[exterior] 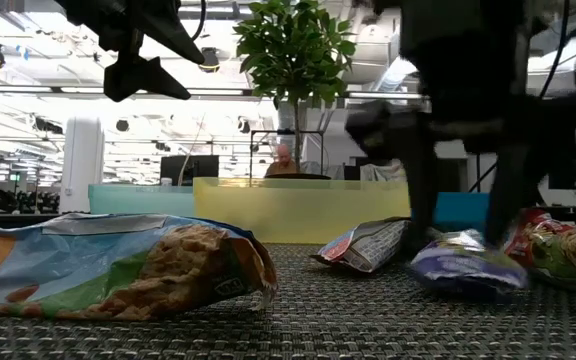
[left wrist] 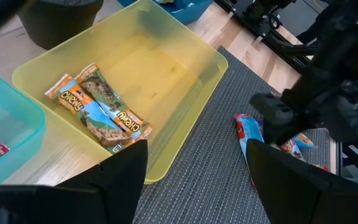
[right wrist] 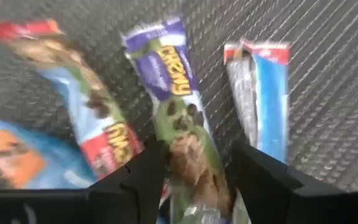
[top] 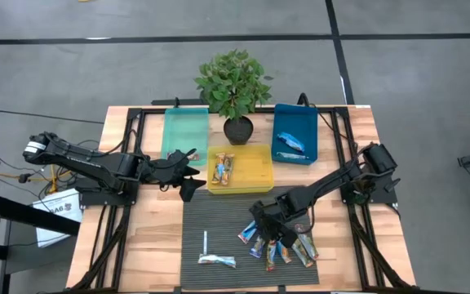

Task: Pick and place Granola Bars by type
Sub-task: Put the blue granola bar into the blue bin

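Directly below, the purple-and-green wrapped granola bar (right wrist: 182, 124) ran lengthwise between the right gripper's (right wrist: 194, 171) part-open, still empty fingers.

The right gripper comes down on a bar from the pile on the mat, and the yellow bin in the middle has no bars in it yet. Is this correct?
Not fully. The yellow bin already holds two orange-and-green bars, as the left wrist view and the high view show. The rest stands: the right gripper is down over a purple-topped bar in the pile on the mat.
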Tool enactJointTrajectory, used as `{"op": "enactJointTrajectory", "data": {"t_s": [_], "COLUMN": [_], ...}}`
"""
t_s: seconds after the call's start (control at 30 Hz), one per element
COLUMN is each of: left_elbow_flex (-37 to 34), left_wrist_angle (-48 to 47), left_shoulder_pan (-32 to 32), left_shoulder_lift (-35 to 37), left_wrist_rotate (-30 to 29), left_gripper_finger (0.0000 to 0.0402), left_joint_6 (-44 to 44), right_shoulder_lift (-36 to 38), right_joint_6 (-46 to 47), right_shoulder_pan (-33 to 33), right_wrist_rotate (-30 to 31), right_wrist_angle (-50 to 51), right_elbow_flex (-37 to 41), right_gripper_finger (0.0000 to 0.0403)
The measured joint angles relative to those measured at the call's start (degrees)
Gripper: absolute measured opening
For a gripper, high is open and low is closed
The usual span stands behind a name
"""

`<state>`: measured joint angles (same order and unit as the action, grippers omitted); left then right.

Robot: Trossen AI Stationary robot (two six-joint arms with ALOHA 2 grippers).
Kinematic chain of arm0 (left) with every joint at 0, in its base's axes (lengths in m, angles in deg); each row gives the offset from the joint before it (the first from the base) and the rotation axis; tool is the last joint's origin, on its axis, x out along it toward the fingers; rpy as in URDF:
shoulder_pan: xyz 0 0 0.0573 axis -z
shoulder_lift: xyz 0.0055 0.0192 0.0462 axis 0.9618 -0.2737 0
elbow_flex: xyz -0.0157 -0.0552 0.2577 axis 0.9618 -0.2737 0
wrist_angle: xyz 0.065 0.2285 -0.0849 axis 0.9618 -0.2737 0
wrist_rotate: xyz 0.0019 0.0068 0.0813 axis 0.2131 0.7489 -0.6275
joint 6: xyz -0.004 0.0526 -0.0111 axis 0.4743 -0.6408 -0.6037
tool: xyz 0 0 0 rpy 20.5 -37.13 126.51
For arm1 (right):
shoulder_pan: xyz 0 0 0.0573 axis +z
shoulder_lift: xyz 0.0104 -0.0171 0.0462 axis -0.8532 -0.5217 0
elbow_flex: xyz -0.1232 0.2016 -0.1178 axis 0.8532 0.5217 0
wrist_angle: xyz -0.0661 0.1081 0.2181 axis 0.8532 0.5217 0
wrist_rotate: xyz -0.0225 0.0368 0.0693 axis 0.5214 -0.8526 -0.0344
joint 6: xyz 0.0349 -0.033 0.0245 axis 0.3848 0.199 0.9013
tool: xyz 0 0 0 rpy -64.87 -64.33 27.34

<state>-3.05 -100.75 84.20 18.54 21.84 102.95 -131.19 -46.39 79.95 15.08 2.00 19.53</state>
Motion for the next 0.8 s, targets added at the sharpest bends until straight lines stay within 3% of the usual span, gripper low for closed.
{"op": "enactJointTrajectory", "data": {"t_s": [0.4,0.8], "left_elbow_flex": [0.0,0.0], "left_wrist_angle": [-1.7,-0.8], "left_shoulder_pan": [0.0,0.1], "left_shoulder_lift": [-0.8,-1.1], "left_wrist_rotate": [0.4,0.6], "left_gripper_finger": [0.0265,0.0265], "left_joint_6": [1.8,1.7], "right_shoulder_lift": [-4.6,-3.7], "right_joint_6": [0.8,3.7], "right_shoulder_pan": [0.3,-0.3], "right_wrist_rotate": [-0.2,0.4], "right_wrist_angle": [0.1,0.6], "right_elbow_flex": [-1.8,-1.6], "right_gripper_finger": [0.016,0.0077]}}
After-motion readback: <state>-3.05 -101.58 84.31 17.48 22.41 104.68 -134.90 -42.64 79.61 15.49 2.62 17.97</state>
